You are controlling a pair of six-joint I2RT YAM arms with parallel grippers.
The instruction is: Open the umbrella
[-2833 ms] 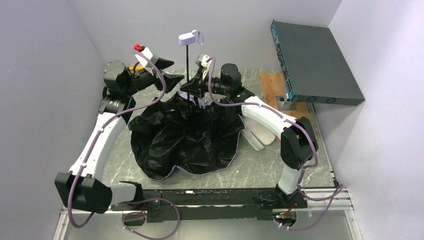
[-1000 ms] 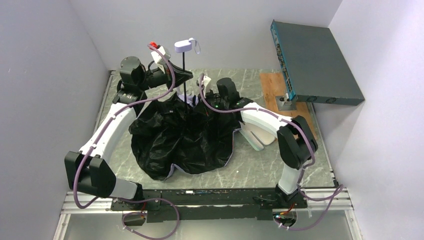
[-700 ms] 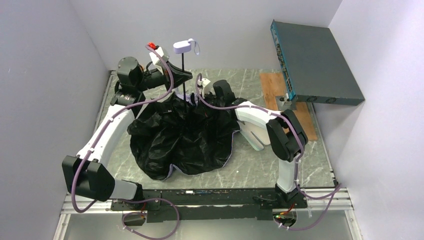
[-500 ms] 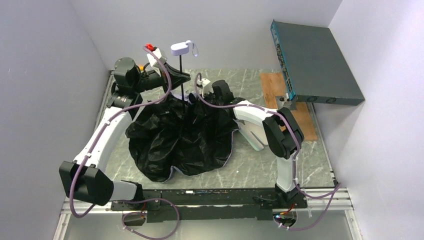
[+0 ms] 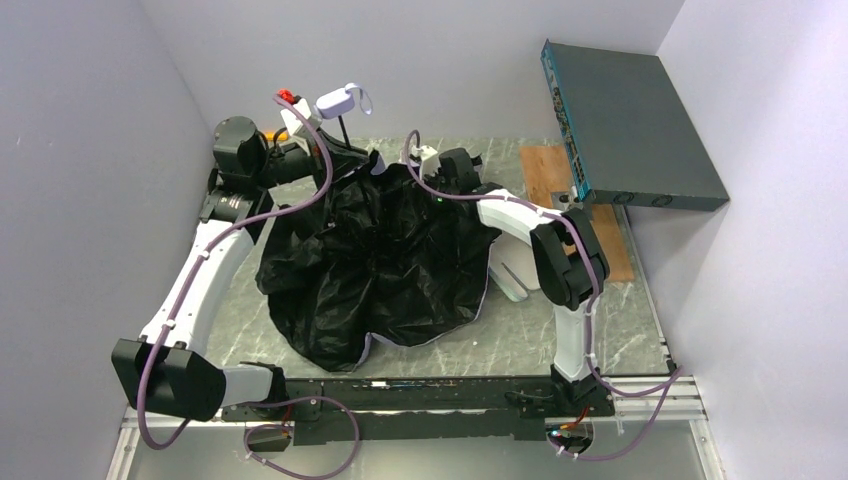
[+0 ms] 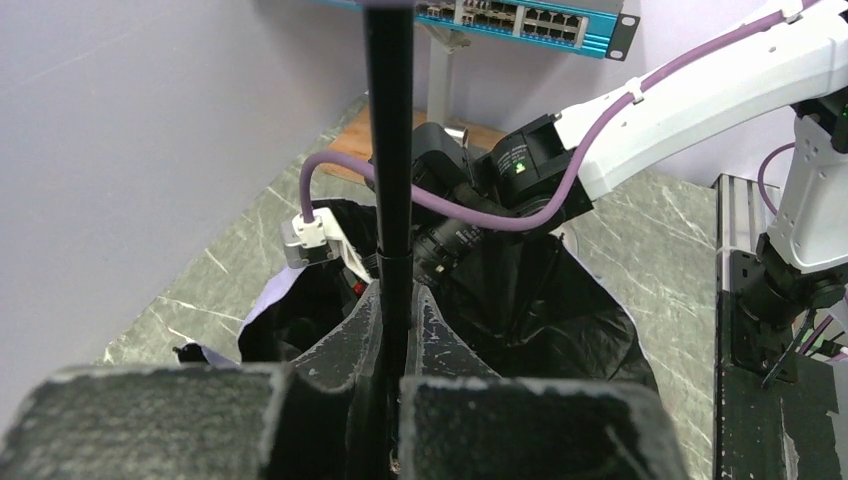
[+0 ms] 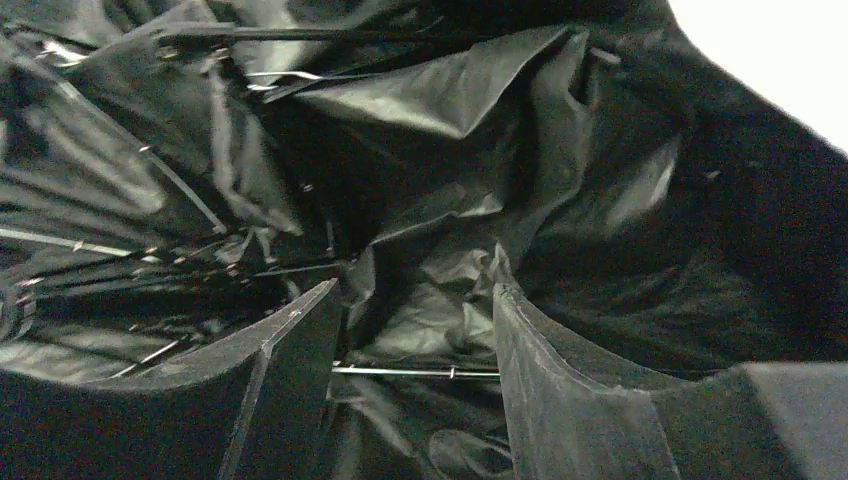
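The umbrella [image 5: 380, 270] lies as a black, half-spread heap in the middle of the top view. Its shaft [image 6: 390, 150] is clamped by the left gripper [image 6: 390, 305] and is now tilted toward the upper left. The right gripper [image 7: 415, 335] has just been opened over the lining, with nothing held. The canopy has spread rightward, but it is judged not yet fully opened.

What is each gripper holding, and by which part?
The left gripper clamps the thin black shaft of the umbrella, below the handle. The right gripper holds nothing; its fingers stand apart over the black lining.
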